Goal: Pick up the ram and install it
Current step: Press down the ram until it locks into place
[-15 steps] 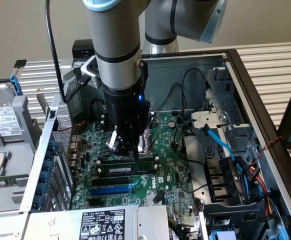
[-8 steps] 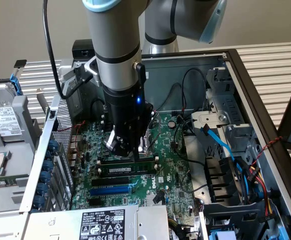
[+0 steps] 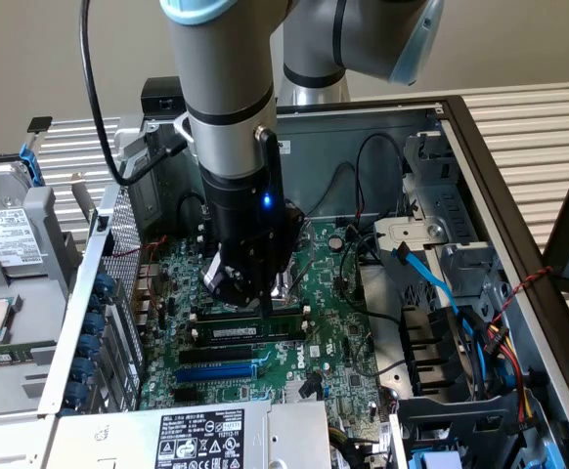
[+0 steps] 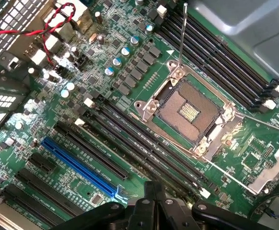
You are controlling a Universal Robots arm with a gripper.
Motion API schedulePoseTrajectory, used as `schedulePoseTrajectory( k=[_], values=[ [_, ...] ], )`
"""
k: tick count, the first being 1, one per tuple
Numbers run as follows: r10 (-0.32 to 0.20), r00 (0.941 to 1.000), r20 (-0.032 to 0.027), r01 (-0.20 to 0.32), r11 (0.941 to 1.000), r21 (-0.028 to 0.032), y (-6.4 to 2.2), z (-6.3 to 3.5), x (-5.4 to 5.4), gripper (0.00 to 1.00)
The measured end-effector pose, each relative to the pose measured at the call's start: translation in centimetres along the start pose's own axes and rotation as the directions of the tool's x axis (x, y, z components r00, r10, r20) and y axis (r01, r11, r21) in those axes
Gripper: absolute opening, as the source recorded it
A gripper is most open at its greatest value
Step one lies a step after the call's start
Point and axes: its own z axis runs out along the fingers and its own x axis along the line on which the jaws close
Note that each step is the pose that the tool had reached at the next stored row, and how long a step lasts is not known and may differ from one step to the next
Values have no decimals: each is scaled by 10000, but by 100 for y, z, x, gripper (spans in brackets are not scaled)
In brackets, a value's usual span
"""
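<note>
Presently catalogued: the ram (image 3: 250, 332), a thin dark-green stick. It is seen lying level on the motherboard (image 3: 338, 322) among the long black memory slots (image 3: 250, 315), with its long axis running from the exterior view's left to the exterior view's right. It is parallel to the blue expansion slot (image 3: 216, 371), which lies nearer the camera. A small white label is carried near the middle of the stick; its print cannot be read.

The gripper (image 3: 267, 305) is held straight down over the slots with its fingers brought fully together, and nothing is seen clamped between them. The tips stand just above the ram's far edge; whether they touch it cannot be told, as the arm's body hides that spot.

In the wrist view the closed gripper (image 4: 155, 191) is seen over the black slots beside the open processor socket (image 4: 187, 110) and the blue expansion slot (image 4: 79, 165); the ram itself cannot be picked out there.

A large white label (image 3: 206, 437) on the metal unit at the case's near edge is covered in small print and symbols, not legible. A hard drive (image 3: 6, 239) at the exterior view's left bears another white label, likewise unreadable.
</note>
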Motion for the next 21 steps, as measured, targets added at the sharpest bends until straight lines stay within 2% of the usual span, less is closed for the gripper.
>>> schedulePoseTrajectory(
  k=[3, 6, 11, 16, 21],
  values=[
    [544, 9985, -8, -544, 9985, 46, 0, 5, 1, 10],
    [1093, 9940, -13, -1093, 9940, 94, 0, 11, 1, 10],
    [1976, 9803, -16, -1975, 9802, 172, 0, 20, 2, 10],
    [2856, 9584, -11, -2855, 9581, 250, 1, 30, 3, 10],
    [3712, 9286, 0, -3710, 9281, 328, 1, 40, 4, 10]
  ],
)
